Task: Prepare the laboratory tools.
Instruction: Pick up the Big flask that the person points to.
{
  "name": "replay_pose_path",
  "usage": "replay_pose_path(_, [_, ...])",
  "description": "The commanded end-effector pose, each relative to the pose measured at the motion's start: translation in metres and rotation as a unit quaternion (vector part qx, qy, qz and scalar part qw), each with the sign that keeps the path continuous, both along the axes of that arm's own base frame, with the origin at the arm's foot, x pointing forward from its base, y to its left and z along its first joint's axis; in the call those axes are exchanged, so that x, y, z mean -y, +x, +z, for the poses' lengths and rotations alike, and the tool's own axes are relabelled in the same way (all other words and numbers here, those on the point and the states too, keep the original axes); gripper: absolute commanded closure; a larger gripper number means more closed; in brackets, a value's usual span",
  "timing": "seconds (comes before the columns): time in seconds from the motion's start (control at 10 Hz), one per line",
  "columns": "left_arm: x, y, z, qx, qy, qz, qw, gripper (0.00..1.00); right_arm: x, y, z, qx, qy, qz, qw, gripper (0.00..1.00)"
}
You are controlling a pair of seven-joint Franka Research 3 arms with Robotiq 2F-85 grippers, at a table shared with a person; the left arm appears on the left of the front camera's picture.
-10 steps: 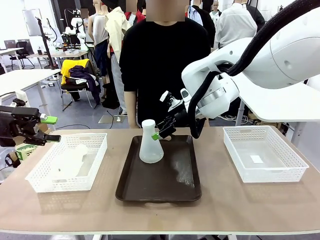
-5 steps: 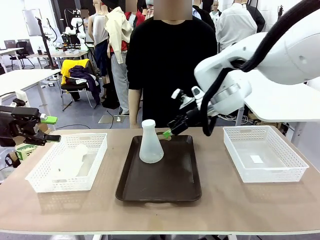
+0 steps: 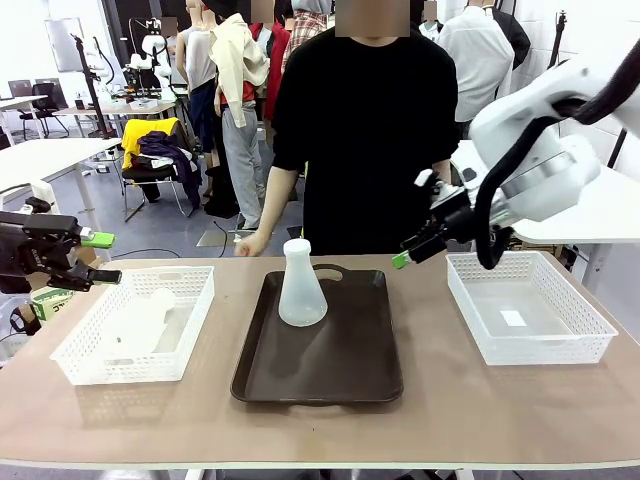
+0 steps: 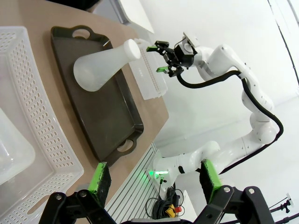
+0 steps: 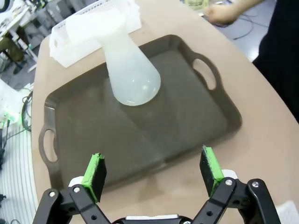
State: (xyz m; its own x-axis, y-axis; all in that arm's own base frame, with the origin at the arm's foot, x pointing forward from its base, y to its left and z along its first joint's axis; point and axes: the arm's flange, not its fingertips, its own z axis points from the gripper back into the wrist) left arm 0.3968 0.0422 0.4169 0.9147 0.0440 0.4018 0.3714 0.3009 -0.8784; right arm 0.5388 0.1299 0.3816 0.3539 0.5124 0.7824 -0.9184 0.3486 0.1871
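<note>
Front view: the right jaws have drawn back from the upright flask (image 3: pixel 302 285) on the tray (image 3: pixel 340 365). They now hang right of the tray, wide open and empty. A second flask (image 3: pixel 140 320) lies in the basket (image 3: pixel 130 375) left of the tray.

Left wrist view: the left jaws gape empty, left of the tray.

Right wrist view: the flask stands free on the tray.

Judgement: one flask delivered, one outstanding.

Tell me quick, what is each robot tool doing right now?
Left tool: open, holding nothing.
Right tool: open, holding nothing.
</note>
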Motion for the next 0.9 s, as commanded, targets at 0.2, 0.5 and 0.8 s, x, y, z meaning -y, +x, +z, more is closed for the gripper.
replay_pose_path(0.2, [-0.001, 0.0, 0.001, 0.007, -0.009, 0.001, 1.0, 0.0, 0.039, -0.036, -0.003, 0.014, 0.049, -0.076, 0.996, 0.0])
replay_pose_path(0.5, [-0.001, 0.0, 0.001, 0.007, -0.009, 0.001, 1.0, 0.0, 0.043, -0.037, -0.004, 0.024, 0.065, -0.08, 0.994, 0.0])
replay_pose_path(0.8, [-0.001, 0.0, 0.001, 0.007, -0.009, 0.001, 1.0, 0.0, 0.047, -0.034, 0.001, 0.008, 0.055, -0.08, 0.995, 0.0])
